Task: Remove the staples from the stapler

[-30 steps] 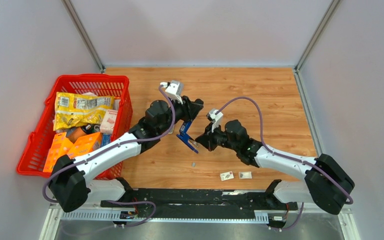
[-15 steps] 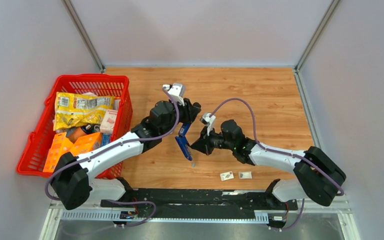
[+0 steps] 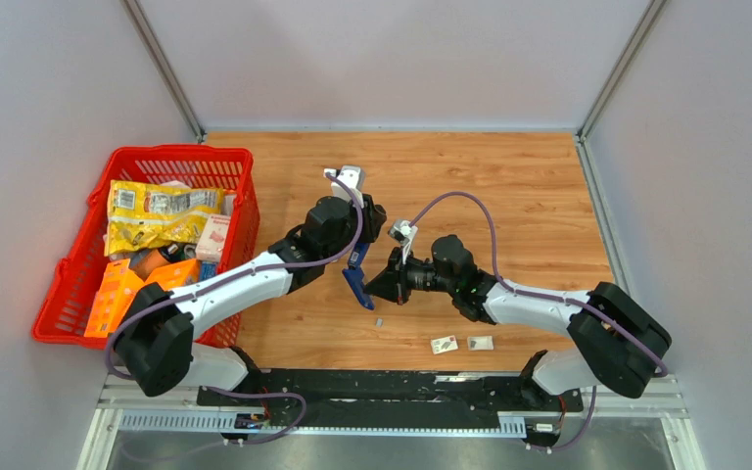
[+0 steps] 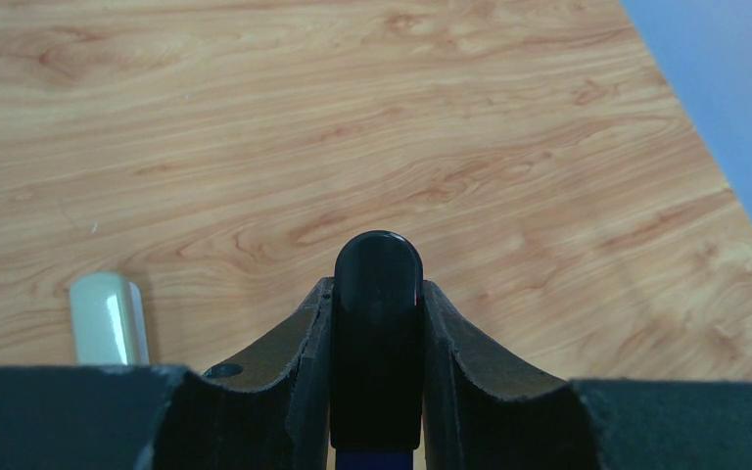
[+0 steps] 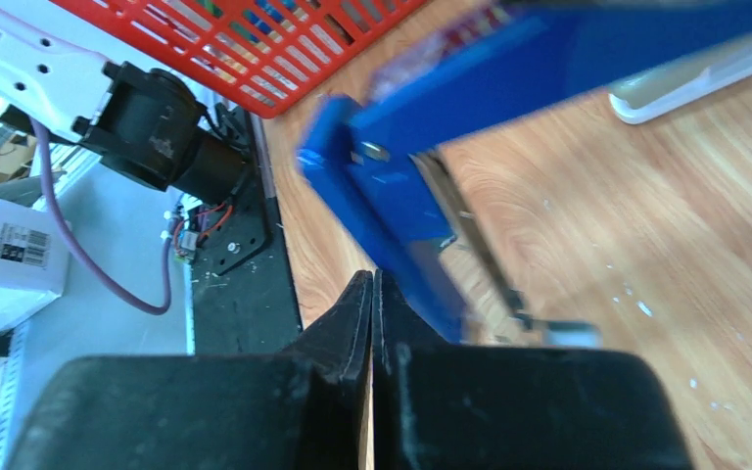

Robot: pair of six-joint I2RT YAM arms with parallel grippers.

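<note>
1. Left gripper is about mid-table, jaws partly closed and clamped on the stapler. In the wrist view its fingers squeeze the black rounded end from both sides.
2. The stapler is blue, lifted off the wood and tilted, with its lower end pointing toward 6 o'clock. The right wrist view shows it hinged open with a metal rail exposed.
3. Right gripper is fully closed with nothing in it. Its tips sit just at 3 o'clock of the stapler's lower end, very near; I can't tell if they touch.
4. Staples: one tiny grey strip lies on the table, at 6 o'clock of the stapler and apart from both grippers.
5. Two small boxes lie near the table's near edge, at 4 o'clock of the strip.
6. Red basket, full of packets, hugs the table's 9 o'clock edge, and the left arm runs close along its right rim.
7. A white rounded object lies on the wood beside the left gripper.
8. Bare wood stretches toward 12 and 2 o'clock, up to the walls.
</note>
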